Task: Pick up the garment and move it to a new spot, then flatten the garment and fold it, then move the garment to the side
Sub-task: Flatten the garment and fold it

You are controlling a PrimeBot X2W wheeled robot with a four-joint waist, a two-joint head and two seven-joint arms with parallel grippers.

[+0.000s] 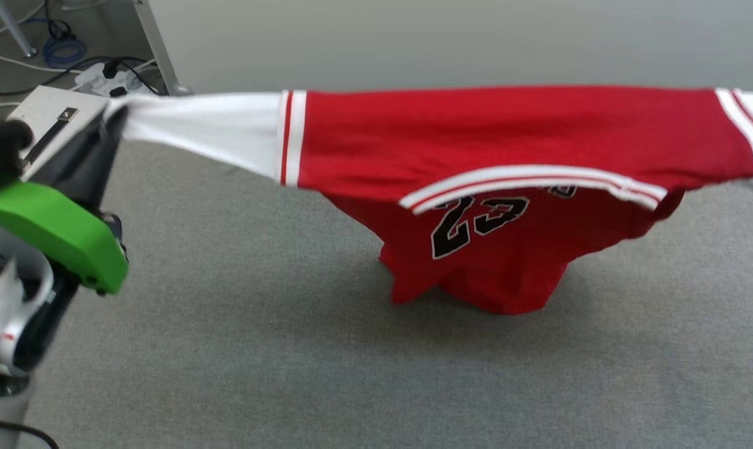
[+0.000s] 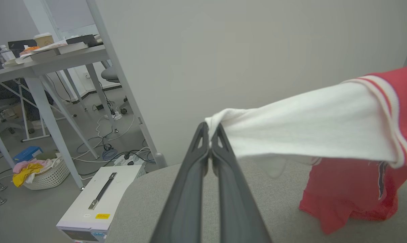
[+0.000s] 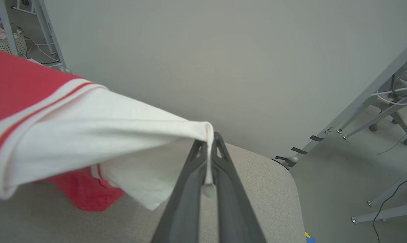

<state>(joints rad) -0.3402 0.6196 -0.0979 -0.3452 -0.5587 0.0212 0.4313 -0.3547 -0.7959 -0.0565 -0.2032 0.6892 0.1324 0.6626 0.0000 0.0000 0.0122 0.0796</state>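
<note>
The grey worktop spans the head view. Above it the garment hangs stretched from sleeve to sleeve, and its red body sags until the lower part rests on the worktop. The wrist views add the grips: the left tool is pinched tight on one white sleeve end, and the right tool on the other. The head view faces the dark chest lettering under the striped trim.

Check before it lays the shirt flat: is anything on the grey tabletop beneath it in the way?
Nothing visible is. The garment hangs stretched between the left gripper and right gripper, its lower part bunched on the grey tabletop.
</note>
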